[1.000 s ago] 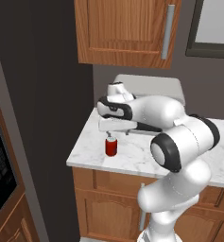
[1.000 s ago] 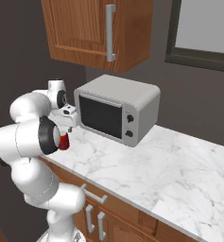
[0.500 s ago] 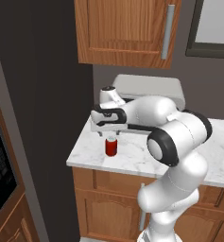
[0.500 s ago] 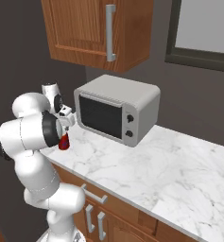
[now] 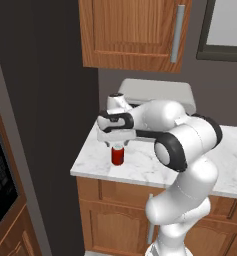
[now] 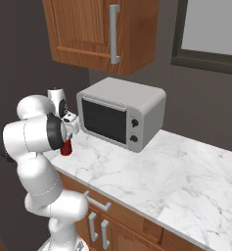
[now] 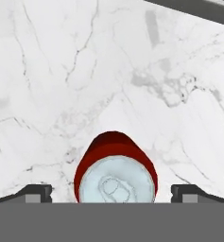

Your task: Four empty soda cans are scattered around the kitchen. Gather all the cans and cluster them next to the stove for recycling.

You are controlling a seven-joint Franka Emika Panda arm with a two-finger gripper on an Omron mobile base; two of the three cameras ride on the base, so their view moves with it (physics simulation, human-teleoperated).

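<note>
A little red soda can [image 5: 118,155] stands straight up on the white marble counter [image 5: 95,161], near the middle of the left base view, close to the counter's left end. In the right base view the can [image 6: 66,147] peeks out at the left, partly hidden behind the robot's arm. The gripper [image 5: 118,144] hangs right above the can, pointing down. In the hand view the can's silvery top [image 7: 116,185] sits low in the middle, and the two dark fingertips [image 7: 35,193] stand far apart, one on each side of it, not touching it. The gripper is wide open and holds nothing. A grey microwave [image 6: 121,112] sits on the counter behind the can, under a brown cupboard [image 6: 95,29].
</note>
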